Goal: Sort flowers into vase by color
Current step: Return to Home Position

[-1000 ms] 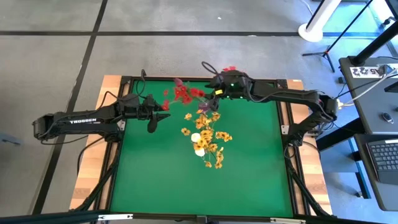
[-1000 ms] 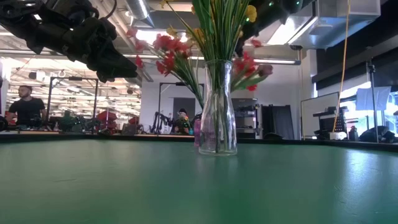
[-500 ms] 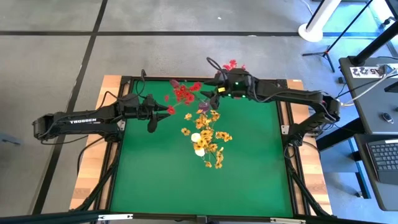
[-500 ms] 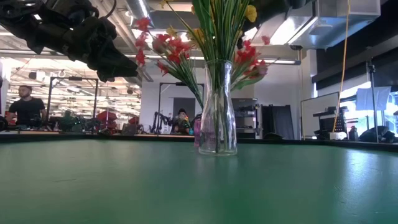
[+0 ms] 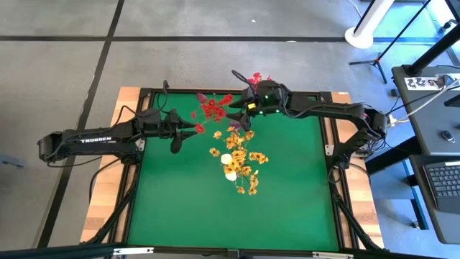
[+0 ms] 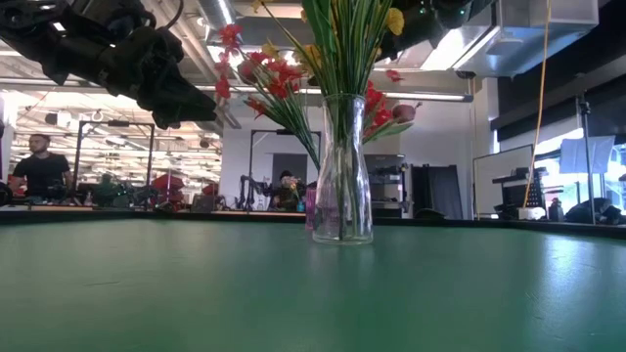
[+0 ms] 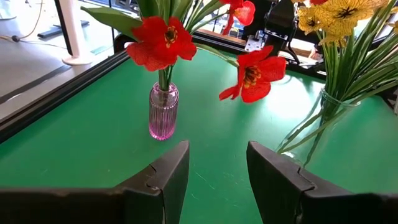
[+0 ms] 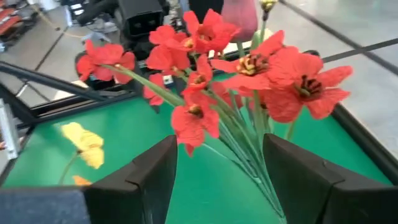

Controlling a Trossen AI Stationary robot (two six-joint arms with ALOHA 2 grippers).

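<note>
Now released, the red blossom sprays [image 8: 196, 118] on thin green stalks are seen swaying just ahead of the parted, empty jaws of the right gripper [image 8: 219, 140]. The left gripper [image 7: 217, 146] is likewise held open. Sorting is judged complete.

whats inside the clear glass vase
Green stalks fill the clear vase, carrying yellow-orange blossoms and white buds. From above, the blossoms hide its mouth; water cannot be told.

Red flowers [image 7: 163, 42] stand in the pink vase [image 7: 163, 115], yellow flowers [image 7: 336, 14] apparently in the clear vase [image 6: 342, 200].
</note>
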